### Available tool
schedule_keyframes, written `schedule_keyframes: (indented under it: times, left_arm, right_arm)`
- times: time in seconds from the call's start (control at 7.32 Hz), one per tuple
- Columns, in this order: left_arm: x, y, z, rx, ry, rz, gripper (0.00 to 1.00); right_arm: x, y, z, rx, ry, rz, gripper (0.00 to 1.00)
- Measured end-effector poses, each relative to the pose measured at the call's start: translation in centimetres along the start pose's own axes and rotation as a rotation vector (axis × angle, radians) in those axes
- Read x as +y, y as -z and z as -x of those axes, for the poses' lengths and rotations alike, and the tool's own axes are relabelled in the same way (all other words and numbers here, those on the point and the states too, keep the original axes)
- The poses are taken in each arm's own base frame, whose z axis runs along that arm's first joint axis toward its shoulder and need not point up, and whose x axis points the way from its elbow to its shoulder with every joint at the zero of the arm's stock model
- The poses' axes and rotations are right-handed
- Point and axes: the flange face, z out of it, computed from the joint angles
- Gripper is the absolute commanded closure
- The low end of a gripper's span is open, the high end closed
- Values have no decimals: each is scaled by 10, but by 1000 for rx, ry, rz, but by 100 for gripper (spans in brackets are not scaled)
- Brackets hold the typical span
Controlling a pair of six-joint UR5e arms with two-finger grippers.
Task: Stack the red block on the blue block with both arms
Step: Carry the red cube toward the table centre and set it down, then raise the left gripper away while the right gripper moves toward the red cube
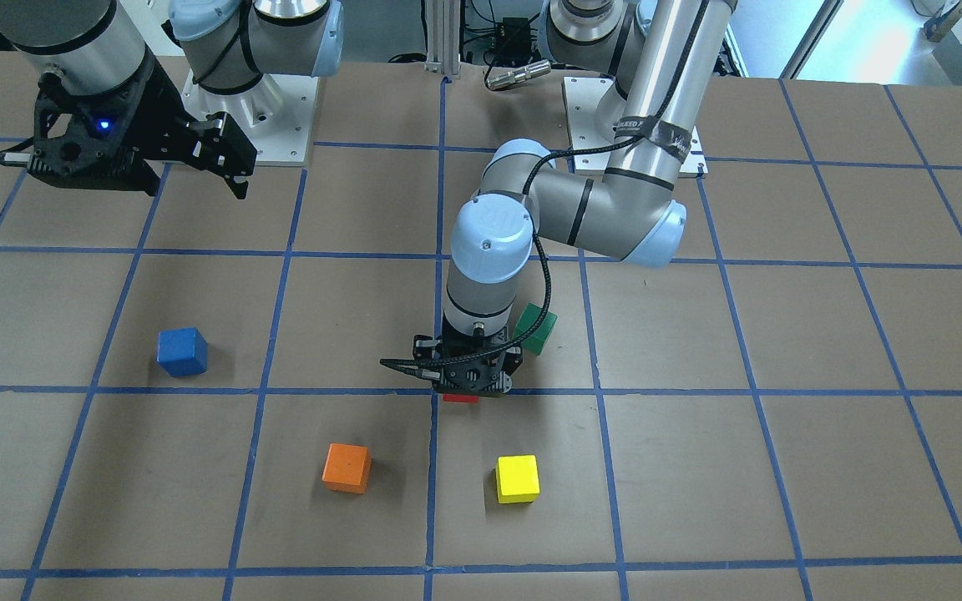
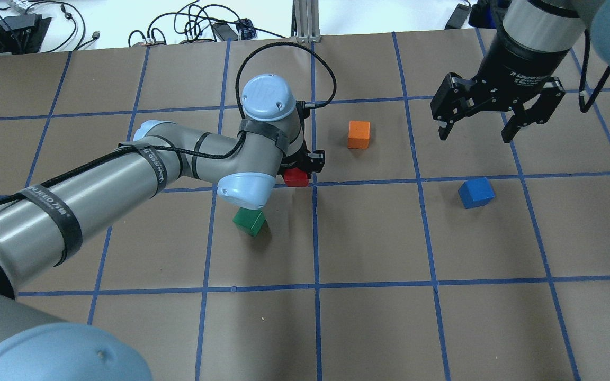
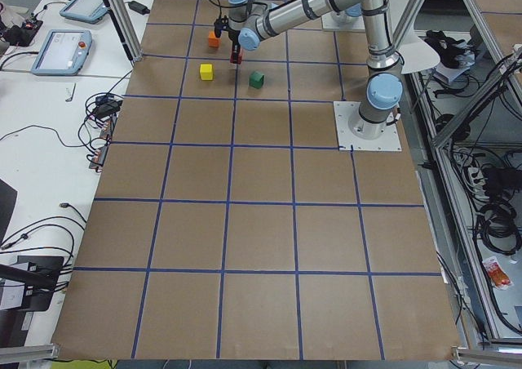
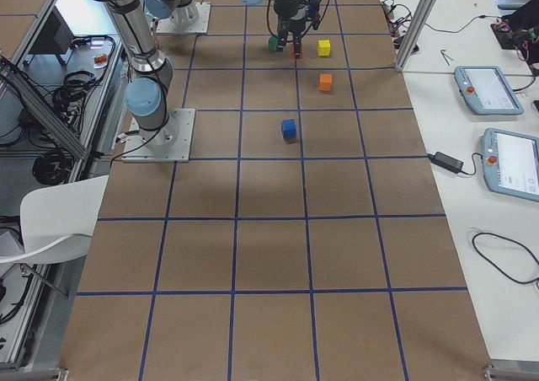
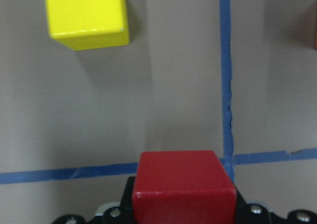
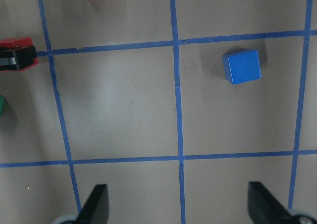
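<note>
The red block (image 5: 183, 184) sits between the jaws of my left gripper (image 1: 464, 391), which is shut on it. It is low over a blue tape line near the table's middle, and I cannot tell whether it touches the paper. It also shows in the overhead view (image 2: 296, 178). The blue block (image 2: 476, 192) rests alone on the paper on my right side, and shows in the front view (image 1: 182, 351) and the right wrist view (image 6: 241, 66). My right gripper (image 2: 476, 135) hangs open and empty in the air, above and beyond the blue block.
A green block (image 2: 250, 221) lies close behind my left wrist. An orange block (image 2: 358, 134) and a yellow block (image 1: 518, 478) lie just beyond the red block. The brown paper table (image 2: 368, 328) carries a blue tape grid.
</note>
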Motion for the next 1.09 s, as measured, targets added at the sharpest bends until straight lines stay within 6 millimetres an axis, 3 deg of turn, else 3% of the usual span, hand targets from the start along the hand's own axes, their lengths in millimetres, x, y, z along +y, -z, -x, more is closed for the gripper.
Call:
schedule_keyframes:
  times: [0.14,0.27,0.55,0.68,0.96,1.09]
  left_arm:
    - [-2,-11,-10,6,4,-13,32]
    - [-4,-18,-19,7,11,-20,0]
    - [-2,-23,-27,10,10,-19,0]
    - [-3,-16,-27,13,9,-26,0]
    - [-12,12,-14,18,13,-50,0]
    - [-18,34,2,13,-2,-58,0]
  right_arm:
    - [0,0,0,0,0,0,0]
    - [0,0,0,-1,0,0,0]
    - [0,-1,1,-1,1,3,0]
    - [0,-2,0,-1,1,3,0]
    - [-1,-3,1,-4,-1,-3,0]
    - [-1,-3,1,-3,-3,-4,0]
